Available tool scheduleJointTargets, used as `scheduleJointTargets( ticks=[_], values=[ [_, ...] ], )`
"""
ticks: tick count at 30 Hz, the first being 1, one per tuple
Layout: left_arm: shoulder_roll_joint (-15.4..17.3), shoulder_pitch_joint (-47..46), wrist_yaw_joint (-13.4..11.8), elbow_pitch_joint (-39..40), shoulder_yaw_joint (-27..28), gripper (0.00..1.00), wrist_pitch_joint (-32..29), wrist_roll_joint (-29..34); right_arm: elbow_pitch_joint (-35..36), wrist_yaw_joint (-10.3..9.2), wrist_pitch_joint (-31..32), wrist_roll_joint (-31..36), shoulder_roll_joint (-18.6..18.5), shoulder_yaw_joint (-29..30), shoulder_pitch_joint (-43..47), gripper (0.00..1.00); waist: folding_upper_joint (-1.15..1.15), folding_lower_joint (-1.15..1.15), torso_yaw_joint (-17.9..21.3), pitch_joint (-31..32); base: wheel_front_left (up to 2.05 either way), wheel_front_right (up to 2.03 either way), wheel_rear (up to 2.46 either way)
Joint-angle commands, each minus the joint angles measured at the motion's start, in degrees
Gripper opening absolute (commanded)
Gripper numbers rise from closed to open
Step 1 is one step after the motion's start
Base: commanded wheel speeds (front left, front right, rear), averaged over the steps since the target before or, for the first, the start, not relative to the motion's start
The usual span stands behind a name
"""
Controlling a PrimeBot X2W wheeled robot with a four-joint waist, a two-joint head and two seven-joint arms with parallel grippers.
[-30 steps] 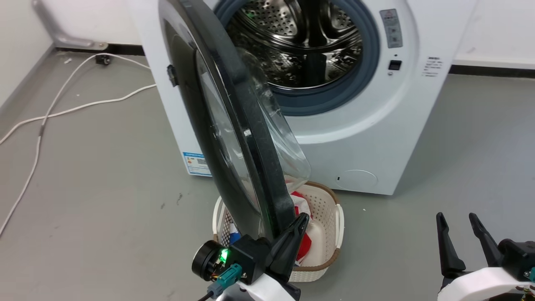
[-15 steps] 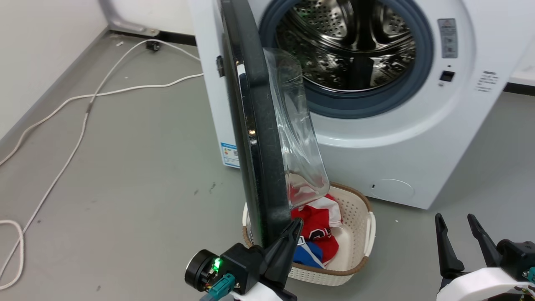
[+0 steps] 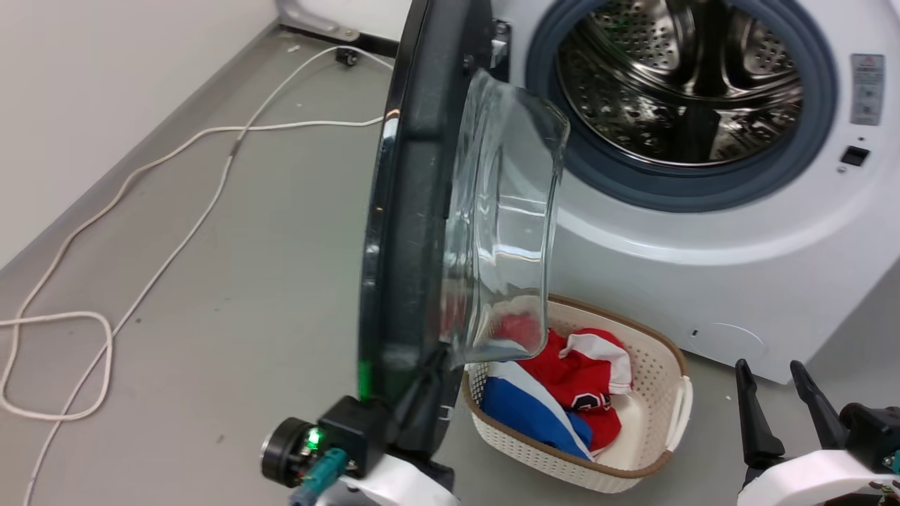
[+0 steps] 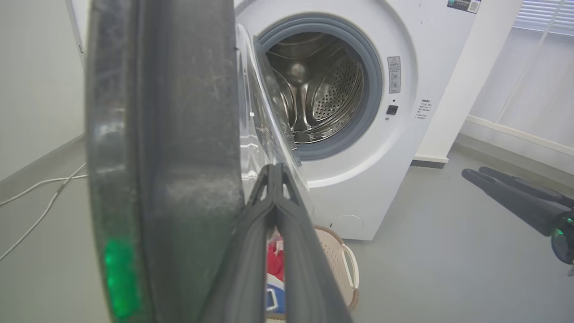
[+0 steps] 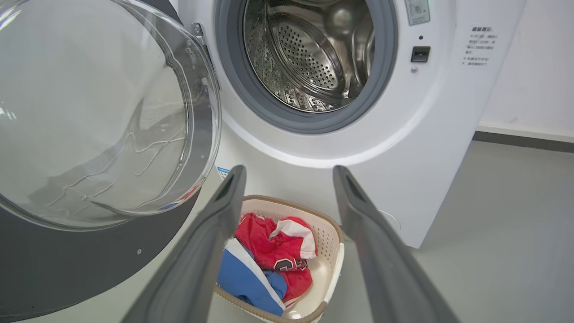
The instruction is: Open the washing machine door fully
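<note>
Glossy black, the washing machine door (image 3: pixel 411 211) stands swung out, edge-on, its lower inner rim touching the left claw (image 3: pixel 437 360). That claw's fingers are pressed together with nothing between them. Well apart to its right, the right claw (image 3: pixel 768 372) is spread wide and empty. Between the claws sits a basket (image 3: pixel 657 334) of clothes.

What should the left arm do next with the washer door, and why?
Probably push the washing machine door further toward the robot's left. It stands roughly square to the washer front, only half open, and the shut left gripper lies against its inner rim.
</note>
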State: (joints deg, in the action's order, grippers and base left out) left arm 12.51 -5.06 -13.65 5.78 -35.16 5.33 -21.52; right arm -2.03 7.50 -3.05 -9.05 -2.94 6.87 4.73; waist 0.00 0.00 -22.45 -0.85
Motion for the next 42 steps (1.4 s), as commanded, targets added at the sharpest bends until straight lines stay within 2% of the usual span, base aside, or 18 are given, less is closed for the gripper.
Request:
scheduleJointTargets(
  ticks=[1, 9, 14, 29, 31, 42],
  values=[
    [1.15, 0.29, -1.01, -0.29, 1.84, 0.0, 0.5, -0.46, 0.29, -0.02, -0.27, -0.22, 0.11, 0.18, -0.86, 1.0, 0.0, 0.0, -1.66, -0.28, 0.0, 0.0, 0.0],
    [4.69, -1.19, -1.93, -2.53, 7.96, 0.0, 1.9, -2.53, 0.96, -0.02, -0.09, -0.18, 0.11, 0.42, -1.57, 1.0, 0.0, 0.0, -4.91, -1.12, 0.0, 0.0, 0.0],
    [6.99, -2.83, -0.92, -6.61, 12.28, 0.0, 3.37, -4.81, 1.42, -0.02, 0.44, 0.41, 0.1, -0.23, -2.64, 1.0, 0.0, 0.0, -4.74, -2.57, 0.0, 0.0, 0.0],
    [12.18, -11.67, 4.91, -22.71, 26.84, 0.0, 9.06, -14.19, 3.99, -0.02, 2.98, 3.61, 0.1, -0.13, -5.75, 1.0, 0.0, 0.0, -0.21, -9.67, 0.0, 0.0, 0.0],
    [12.98, -12.92, 6.35, -24.65, 28.48, 0.0, 9.46, -15.02, 4.28, -0.02, 3.18, 3.85, 0.11, -0.25, -6.35, 1.0, 0.0, 0.0, 0.15, -10.52, 0.0, 0.0, 0.0],
    [14.84, -19.1, 12.42, -34.17, 34.25, 0.0, 9.96, -14.48, 3.43, -0.02, 3.0, 4.02, 0.11, -0.65, -8.21, 1.0, 0.0, 0.0, 1.3, -12.21, 0.0, 0.0, 0.0]
  ],
)
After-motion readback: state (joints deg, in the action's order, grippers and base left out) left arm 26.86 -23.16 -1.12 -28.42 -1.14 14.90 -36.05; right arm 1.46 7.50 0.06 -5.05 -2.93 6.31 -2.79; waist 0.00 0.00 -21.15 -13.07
